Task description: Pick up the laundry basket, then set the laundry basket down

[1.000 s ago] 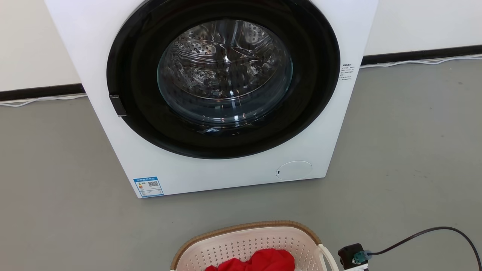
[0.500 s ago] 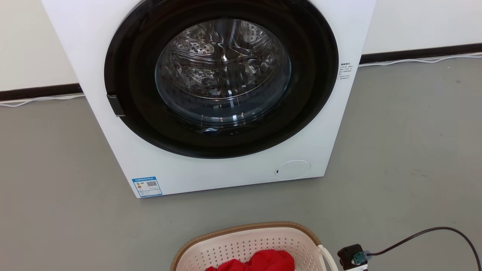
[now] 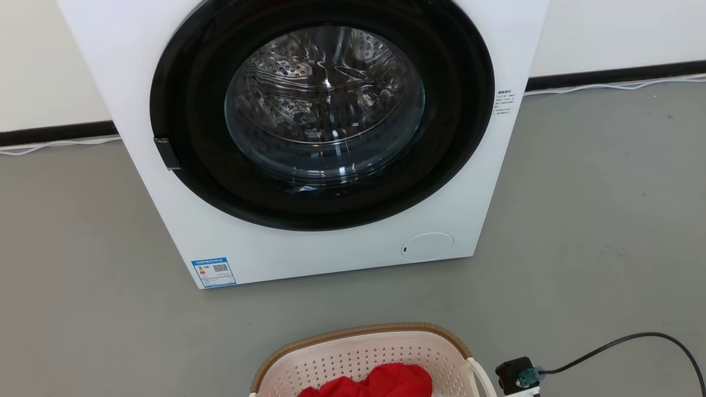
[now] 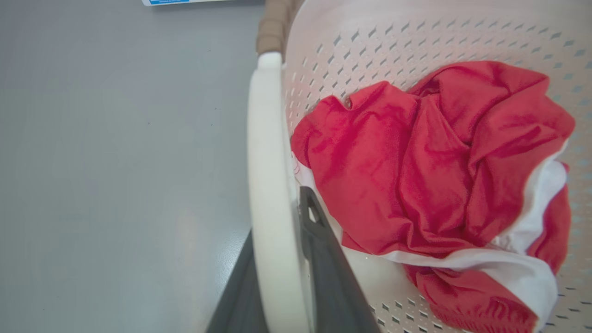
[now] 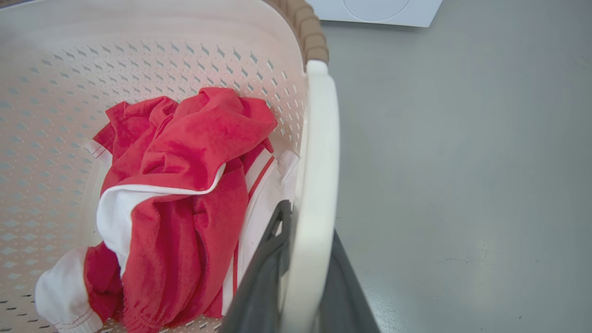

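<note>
the laundry basket (image 3: 358,332) sits at the bottom centre of the head view, on or just above the grey floor (image 3: 606,220), in front of the washing machine (image 3: 309,253) and apart from it. whether its base touches the floor cannot be told. the basket is cream-white and perforated, with a brown woven-look rim.

contents: one crumpled red and white garment (image 3: 380,381) lies inside the basket, below the rim.

left gripper (image 4: 277,212): the two dark fingers straddle the white left loop handle (image 4: 266,138), one inside the basket and one outside, pressed together on the handle. the inner finger lies against the garment's edge.

right gripper (image 5: 309,222): the same arrangement on the white right loop handle (image 5: 319,138), with the handle clamped between the fingers, one on each side.

washing machine: the round door with its black surround is closed, and the steel drum (image 3: 325,105) shows through the glass. what the drum holds cannot be told because of reflections. a blue label (image 3: 213,272) is at the lower left of the front panel, and a round cap (image 3: 427,246) at the lower right.

a black block with a teal connector (image 3: 518,376) and a black cable (image 3: 634,336) shows just beside the basket's right handle.
</note>
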You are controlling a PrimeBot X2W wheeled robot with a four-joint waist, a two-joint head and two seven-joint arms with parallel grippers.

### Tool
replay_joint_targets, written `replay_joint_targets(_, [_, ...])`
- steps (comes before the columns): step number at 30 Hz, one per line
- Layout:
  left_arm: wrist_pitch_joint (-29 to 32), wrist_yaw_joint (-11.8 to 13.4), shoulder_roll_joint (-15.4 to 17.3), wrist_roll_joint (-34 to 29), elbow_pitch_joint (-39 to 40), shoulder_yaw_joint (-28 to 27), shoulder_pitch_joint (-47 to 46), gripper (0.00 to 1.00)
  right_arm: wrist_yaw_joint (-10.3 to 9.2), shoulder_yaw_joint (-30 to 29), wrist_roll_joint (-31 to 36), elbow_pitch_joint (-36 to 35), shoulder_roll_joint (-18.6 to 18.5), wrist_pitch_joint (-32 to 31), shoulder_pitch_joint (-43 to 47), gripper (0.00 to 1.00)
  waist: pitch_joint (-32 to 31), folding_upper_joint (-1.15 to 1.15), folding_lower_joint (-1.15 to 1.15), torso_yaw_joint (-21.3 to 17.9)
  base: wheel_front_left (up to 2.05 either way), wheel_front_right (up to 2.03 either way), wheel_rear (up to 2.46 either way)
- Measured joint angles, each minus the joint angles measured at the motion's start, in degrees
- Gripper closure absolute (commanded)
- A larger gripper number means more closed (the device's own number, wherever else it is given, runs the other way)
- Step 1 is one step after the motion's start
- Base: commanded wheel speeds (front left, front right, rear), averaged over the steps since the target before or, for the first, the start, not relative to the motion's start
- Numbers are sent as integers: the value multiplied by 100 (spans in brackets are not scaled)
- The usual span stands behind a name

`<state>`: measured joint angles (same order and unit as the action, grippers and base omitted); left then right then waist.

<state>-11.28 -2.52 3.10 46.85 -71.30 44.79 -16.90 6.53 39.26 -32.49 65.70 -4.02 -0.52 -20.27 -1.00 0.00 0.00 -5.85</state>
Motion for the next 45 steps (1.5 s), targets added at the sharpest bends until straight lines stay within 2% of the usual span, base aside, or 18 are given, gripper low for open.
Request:
replay_joint_targets(13, [-84,0,16,62,-90,100,-494,100,0,-21,-33,-7,-9,187,-353,100,478,0,0,4,0,0,0])
replay_joint_targets(26, [-293,-24,272,46,70,-67,-1827,100,-1,-285,344,-109,-9,1076,-1400,100,1879,0,0,85,0,0,0])
replay_joint_targets(37, [-342,-10,505,-178,638,-439,-2921,100,0,-1107,1137,-34,-5,1424,-2592,100,3395,0,0,247,0,0,0])
replay_joint_targets(45, [-342,-2,590,-442,832,-681,-3173,100,8,-1756,1682,-183,21,1432,-2820,100,4145,0,0,345,0,0,0])
